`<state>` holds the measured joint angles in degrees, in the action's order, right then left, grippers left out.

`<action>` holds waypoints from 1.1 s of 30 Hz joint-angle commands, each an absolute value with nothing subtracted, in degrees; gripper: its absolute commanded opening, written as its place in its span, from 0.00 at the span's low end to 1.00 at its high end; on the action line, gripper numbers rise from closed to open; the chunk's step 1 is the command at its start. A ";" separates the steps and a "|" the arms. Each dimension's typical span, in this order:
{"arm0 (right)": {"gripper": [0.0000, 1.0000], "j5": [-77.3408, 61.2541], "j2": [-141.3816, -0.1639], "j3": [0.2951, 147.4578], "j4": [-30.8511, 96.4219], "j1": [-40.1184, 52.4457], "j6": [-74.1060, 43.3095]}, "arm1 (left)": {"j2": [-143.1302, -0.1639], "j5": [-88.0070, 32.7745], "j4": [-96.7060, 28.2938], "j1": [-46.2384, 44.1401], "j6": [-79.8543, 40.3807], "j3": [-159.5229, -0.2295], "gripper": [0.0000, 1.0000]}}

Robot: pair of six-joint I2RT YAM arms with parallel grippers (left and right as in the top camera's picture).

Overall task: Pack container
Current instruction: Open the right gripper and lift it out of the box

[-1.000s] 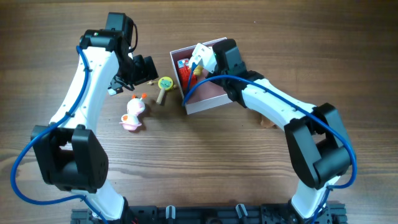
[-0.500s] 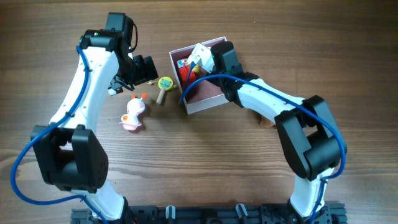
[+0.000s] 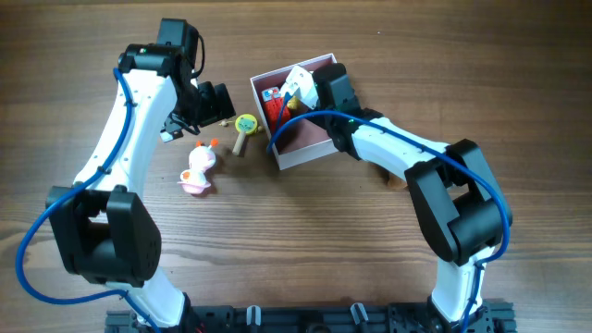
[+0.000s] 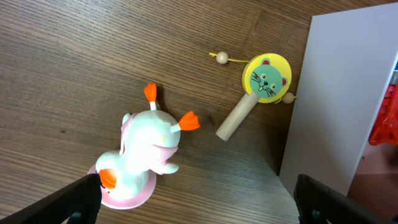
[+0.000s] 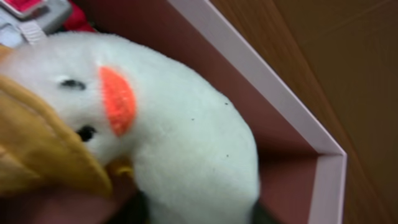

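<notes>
Right gripper [image 5: 198, 211] is opening around a white plush bird with an orange cheek [image 5: 186, 124] low inside the square white-walled, pink-lined container [image 3: 313, 141] at table's far middle, probably for release. Left gripper [image 4: 199, 199] hangs wide open and empty above a pink-and-white plastic duck [image 4: 146, 155], likely the next pick.

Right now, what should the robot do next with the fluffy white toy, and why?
Probably keep opening the right tool to let it go. The plush hangs over the pink inside of the box, close to the red toy, so it looks likely to land inside.
</notes>
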<state>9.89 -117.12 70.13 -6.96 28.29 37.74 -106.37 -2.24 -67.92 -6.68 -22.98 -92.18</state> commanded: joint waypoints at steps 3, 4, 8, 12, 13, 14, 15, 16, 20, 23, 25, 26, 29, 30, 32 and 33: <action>0.71 13.76 -117.60 70.94 -9.23 29.41 37.39 | -105.75 -1.89 -67.90 -6.52 -22.87 -91.81 1.00; 0.72 13.80 -117.25 70.94 -9.32 29.63 37.43 | -105.78 -1.89 -67.92 -6.52 -22.90 -91.81 1.00; 0.73 13.78 -115.28 70.94 -10.09 30.61 37.43 | -105.75 -1.89 -67.92 -6.52 -22.87 -91.83 1.00; 0.73 13.82 -112.73 70.94 -9.67 31.55 37.34 | -105.75 -1.89 -67.90 -6.52 -22.90 -91.81 1.00; 0.73 13.82 -111.96 70.94 -9.47 31.66 37.34 | -105.75 -1.89 -67.92 -6.52 -22.87 -91.83 1.00; 0.73 13.80 -111.24 70.94 -9.34 31.68 37.32 | -105.75 -1.89 -67.90 -6.52 -22.87 -91.81 1.00; 0.73 13.82 -110.30 70.94 -9.02 31.66 37.32 | -105.75 -1.89 -67.92 -6.52 -22.90 -91.81 1.00; 0.74 13.82 -109.73 70.94 -8.71 31.66 37.30 | -105.75 -1.89 -67.90 -6.52 -22.90 -91.81 1.00; 0.78 13.78 -106.94 70.94 -5.23 31.68 37.28 | -105.78 -1.89 -67.90 -6.52 -22.87 -91.81 1.00; 0.78 13.80 -105.27 70.94 -2.11 31.66 34.70 | -105.75 -1.89 -67.90 -6.52 -22.90 -91.81 1.00; 0.78 13.93 -103.79 70.94 0.47 31.66 31.20 | -105.78 -1.89 -67.90 -6.52 -22.87 -91.81 1.00; 0.78 14.74 -103.02 70.94 1.78 31.66 28.67 | -105.78 -1.89 -67.90 -6.52 -22.87 -91.81 1.00; 0.77 19.97 -100.16 70.94 7.05 31.59 19.81 | -105.75 -1.89 -67.92 -6.52 -22.90 -91.81 1.00; 0.76 21.41 -99.18 70.94 8.88 31.59 17.76 | -105.78 -1.91 -67.92 -6.52 -22.87 -91.81 1.00; 0.73 23.99 -97.41 70.94 11.97 31.59 14.46 | -105.75 -1.89 -67.90 -6.52 -22.90 -91.81 1.00; 0.72 25.15 -96.57 70.94 13.39 31.59 12.91 | -105.75 -1.89 -67.92 -6.52 -22.90 -91.81 1.00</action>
<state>18.48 -100.71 70.17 10.96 31.48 22.70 -106.37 -2.24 -67.92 -6.68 -22.98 -92.18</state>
